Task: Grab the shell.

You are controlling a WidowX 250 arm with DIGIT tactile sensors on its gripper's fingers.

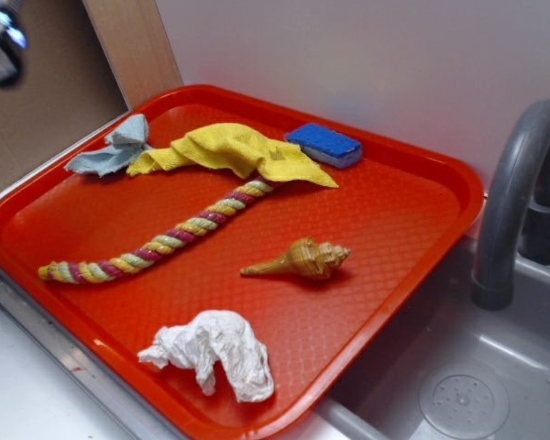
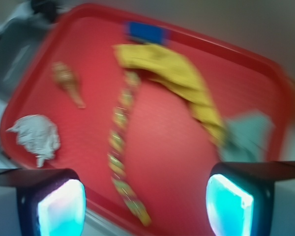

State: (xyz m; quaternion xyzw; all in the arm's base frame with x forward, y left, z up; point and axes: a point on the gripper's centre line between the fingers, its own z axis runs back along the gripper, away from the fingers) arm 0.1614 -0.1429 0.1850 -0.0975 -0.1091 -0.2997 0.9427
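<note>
Nothing of the grab is done yet, as far as I can judge: the shell [image 1: 300, 258] lies untouched on the red tray [image 1: 412, 238], on its side, its knobby body toward the sink side and its thin tail pointing toward the rope [image 1: 156, 243]. My fingers [image 2: 61, 206] stand wide apart with nothing between them, and my gripper [image 2: 145, 206] hangs high above the tray's near edge, well apart from the shell; in the exterior view only a blurred bit of me shows in the top corner. What is left is all of it: travel over to the shell, come down around its body, and close. Taking the shell as my mark, the crumpled white paper wad [image 1: 213, 351] lies near it toward the tray's front rim, the striped rope runs past its tail end, and the yellow cloth [image 1: 234, 151], the blue sponge [image 1: 324, 145] and a grey-blue rag [image 1: 115, 148] sit beyond it toward the back wall. The tray's floor is textured, and bare just around the shell. A grey sink [image 1: 458, 385] with a curved grey faucet [image 1: 518, 197] lies just past the tray on the shell's body side, and a pale tabletop [image 1: 27, 394] shows beyond the front rim.
</note>
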